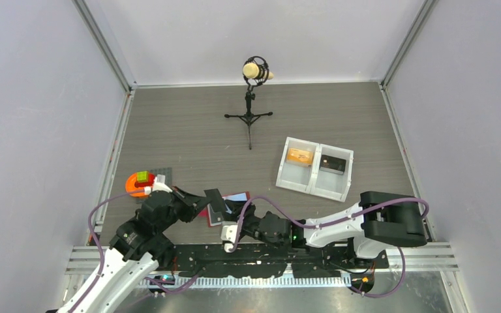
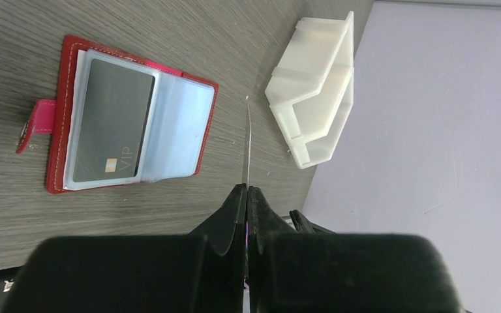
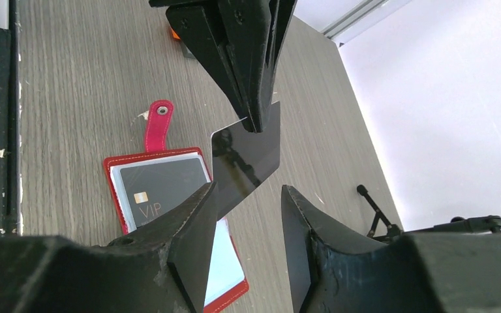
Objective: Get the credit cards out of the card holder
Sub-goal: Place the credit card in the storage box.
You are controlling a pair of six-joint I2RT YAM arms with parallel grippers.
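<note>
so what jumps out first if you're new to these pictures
A dark card hangs in mid-air, pinched by the left gripper, close to the right gripper and its open jaws. Below it lies the open red card holder, a VIP card in its pocket.

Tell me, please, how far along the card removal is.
Done: one dark card is out of the card holder. In hand: the left gripper pinches it in the air, with the right gripper open beside it. To do: a VIP card sits in a holder pocket.
</note>
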